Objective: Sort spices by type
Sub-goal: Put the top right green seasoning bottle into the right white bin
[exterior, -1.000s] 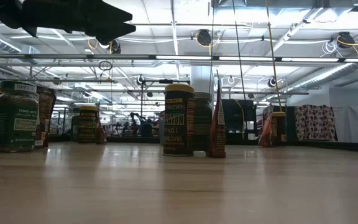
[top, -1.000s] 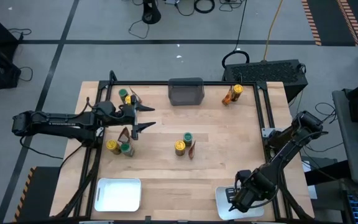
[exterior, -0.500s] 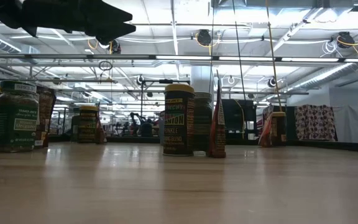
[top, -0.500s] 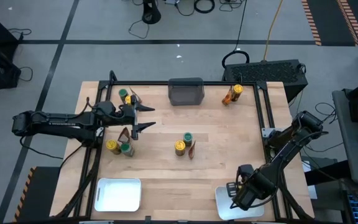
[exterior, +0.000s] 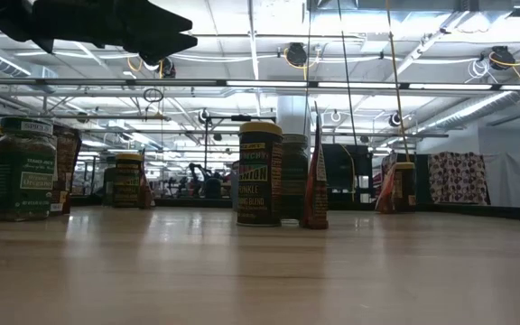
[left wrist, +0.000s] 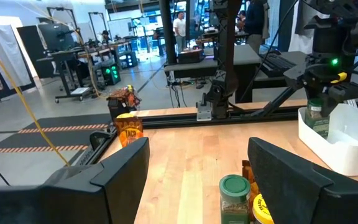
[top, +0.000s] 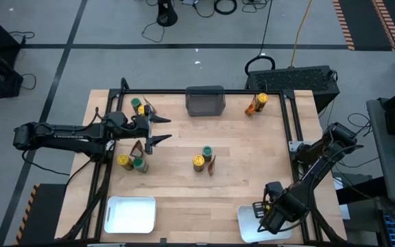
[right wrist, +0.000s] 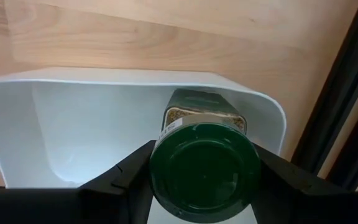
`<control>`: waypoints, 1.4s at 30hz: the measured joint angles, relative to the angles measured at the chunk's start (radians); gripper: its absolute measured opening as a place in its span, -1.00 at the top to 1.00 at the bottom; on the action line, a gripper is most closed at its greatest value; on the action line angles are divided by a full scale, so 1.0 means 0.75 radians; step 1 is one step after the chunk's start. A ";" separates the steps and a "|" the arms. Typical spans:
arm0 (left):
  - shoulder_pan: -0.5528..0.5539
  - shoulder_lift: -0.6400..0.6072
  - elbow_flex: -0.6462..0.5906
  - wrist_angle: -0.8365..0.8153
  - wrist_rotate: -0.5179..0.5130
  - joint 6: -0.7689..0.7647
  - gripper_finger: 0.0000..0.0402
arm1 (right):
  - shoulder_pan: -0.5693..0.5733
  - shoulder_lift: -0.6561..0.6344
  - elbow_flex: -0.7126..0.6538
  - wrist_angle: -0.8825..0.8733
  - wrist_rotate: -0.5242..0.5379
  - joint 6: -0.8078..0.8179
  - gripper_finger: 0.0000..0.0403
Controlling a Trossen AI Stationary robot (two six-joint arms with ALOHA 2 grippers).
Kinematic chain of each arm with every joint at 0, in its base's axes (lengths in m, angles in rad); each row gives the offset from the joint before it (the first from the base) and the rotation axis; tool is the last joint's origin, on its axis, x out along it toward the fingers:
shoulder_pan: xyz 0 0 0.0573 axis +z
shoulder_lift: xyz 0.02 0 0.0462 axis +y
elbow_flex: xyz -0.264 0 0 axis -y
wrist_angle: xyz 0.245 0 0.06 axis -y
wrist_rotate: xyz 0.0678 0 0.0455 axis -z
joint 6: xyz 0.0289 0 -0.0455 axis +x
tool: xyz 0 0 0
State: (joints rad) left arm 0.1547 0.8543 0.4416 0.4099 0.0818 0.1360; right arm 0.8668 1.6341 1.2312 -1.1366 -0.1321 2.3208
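Observation:
My right gripper [top: 266,213] hangs over the white tray [top: 247,228] at the near right, shut on a green-lidded spice jar [right wrist: 204,169]. My left gripper [top: 159,130] waits open and level above the table's left part, with nothing between its fingers. Spices stand in small groups on the table. A green jar [top: 207,151], a yellow jar [top: 198,162] and a brown packet [top: 212,165] are at the middle. Three more [top: 132,162] are near the left, three [top: 141,106] at the far left. A yellow jar with a packet [top: 258,103] is at the far right. My right gripper pinches the jar at its green lid [right wrist: 166,177], one finger [right wrist: 120,183] on either side of the lid. The fingers come from above, pointing down. The jar hangs a little tilted with its lower part [left wrist: 319,119] inside the tray's walls; whether its base touches the floor is hidden.
A dark grey bin [top: 205,100] stands at the middle of the far edge. A second white tray [top: 130,214] lies at the near left. Bare wood stretches between the two trays and to the right of the middle group. Black rails frame the table.
My right gripper has tipped a little over the near right tray, still shut on the green-lidded jar.

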 joint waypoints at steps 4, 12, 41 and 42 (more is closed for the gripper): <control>0.000 0.000 0.000 0.000 0.000 0.000 -0.38 | -0.001 0.001 0.000 -0.001 -0.001 -0.004 0.02; 0.000 0.000 0.000 0.000 0.000 0.000 -0.38 | -0.001 0.001 -0.001 -0.002 -0.003 -0.007 0.02; 0.000 0.000 0.000 -0.001 0.000 0.000 -0.38 | -0.013 -0.005 -0.001 -0.017 -0.076 -0.009 -0.43; 0.000 0.000 0.000 -0.001 0.000 0.000 -0.38 | -0.017 -0.010 -0.001 -0.017 -0.076 -0.008 -0.44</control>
State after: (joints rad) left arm 0.1546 0.8543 0.4416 0.4095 0.0815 0.1360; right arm 0.8544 1.6269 1.2304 -1.1496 -0.1894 2.3150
